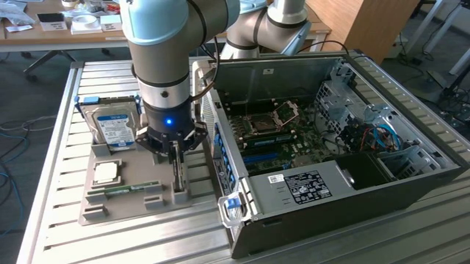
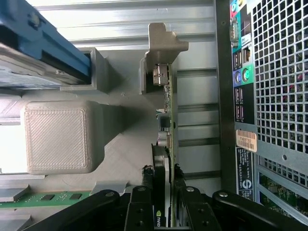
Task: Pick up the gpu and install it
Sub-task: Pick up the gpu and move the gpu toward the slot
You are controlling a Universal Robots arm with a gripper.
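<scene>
The gpu (image 1: 177,175) stands on edge in a slot of the grey printed holder (image 1: 125,208), beside the open computer case (image 1: 294,181). In the wrist view the gpu (image 2: 167,113) shows its thin green board edge, a black cooler and a silver end bracket (image 2: 161,45). My gripper (image 1: 174,157) is directly over the card. In the wrist view my gripper (image 2: 162,180) has one black finger pressed on each face, shut on the card. The card still rests in its slot.
On the holder lie a RAM stick (image 1: 131,188), a CPU (image 1: 107,172) and a hard drive (image 1: 114,129) with a blue frame. The case's rear port panel (image 2: 240,77) is very close to the card. The motherboard (image 1: 276,137) lies exposed inside the case.
</scene>
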